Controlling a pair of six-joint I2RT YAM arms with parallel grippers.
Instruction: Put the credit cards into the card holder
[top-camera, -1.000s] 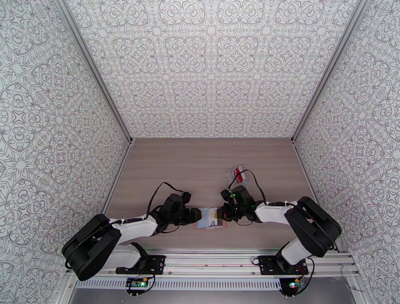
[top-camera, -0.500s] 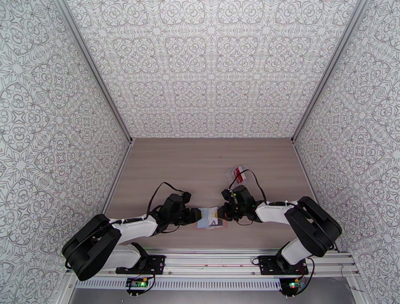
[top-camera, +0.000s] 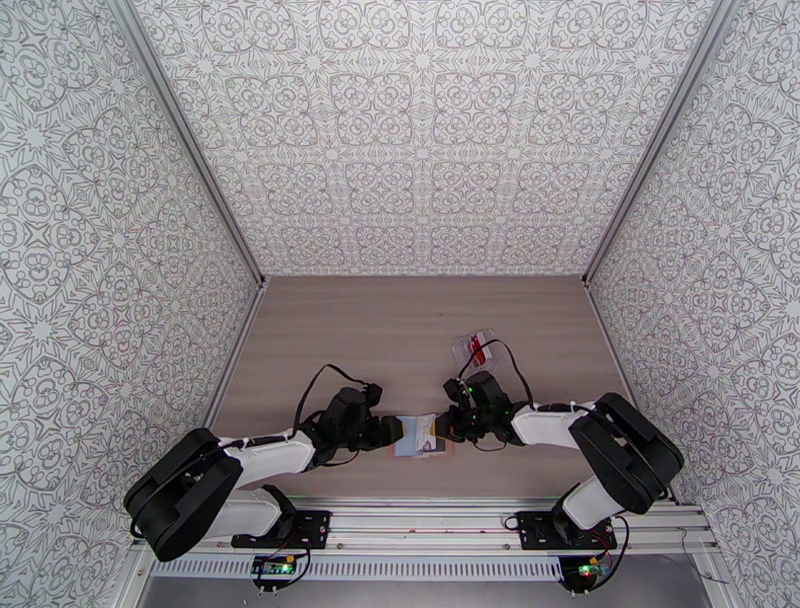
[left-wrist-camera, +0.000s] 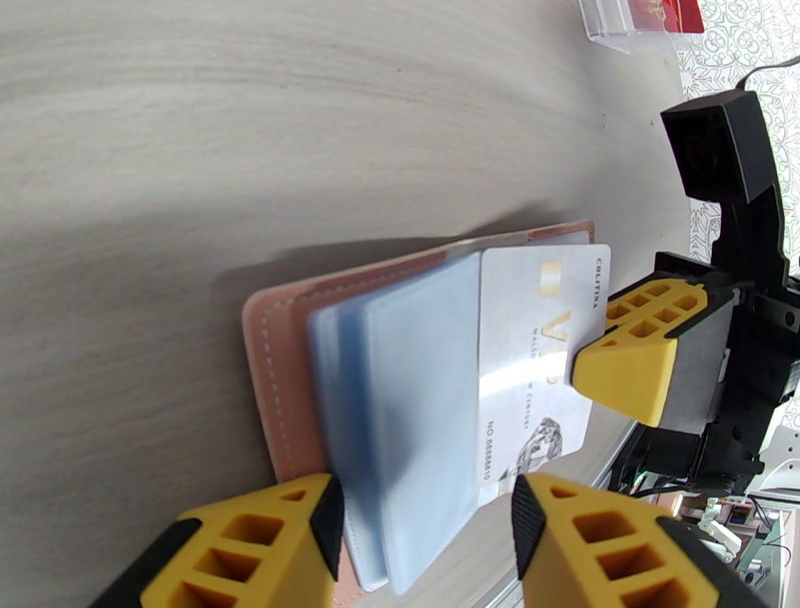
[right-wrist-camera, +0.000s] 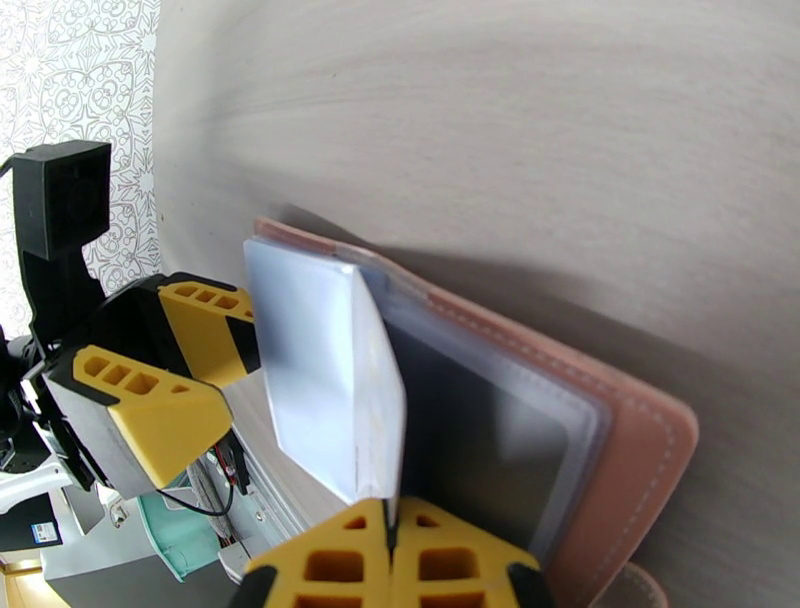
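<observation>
The card holder (top-camera: 421, 446) lies open on the table between both grippers, pinkish-brown (left-wrist-camera: 275, 370) with blue-grey pocket leaves (left-wrist-camera: 410, 400). A white credit card (left-wrist-camera: 535, 350) sits partly inside a pocket. My right gripper (right-wrist-camera: 390, 535) is shut on that card's outer edge (right-wrist-camera: 320, 380), and its yellow fingers (left-wrist-camera: 640, 350) pinch the card in the left wrist view. My left gripper (left-wrist-camera: 425, 540) stands half open, its jaws on either side of the raised pocket leaves at the holder's left end. In the top view the left gripper (top-camera: 396, 432) and right gripper (top-camera: 446, 427) face each other.
A rigid clear plastic box with a red card inside lies behind the right gripper, also at the upper right of the left wrist view (left-wrist-camera: 645, 15). Patterned walls enclose the table; the metal rail (top-camera: 420, 515) runs along the near edge.
</observation>
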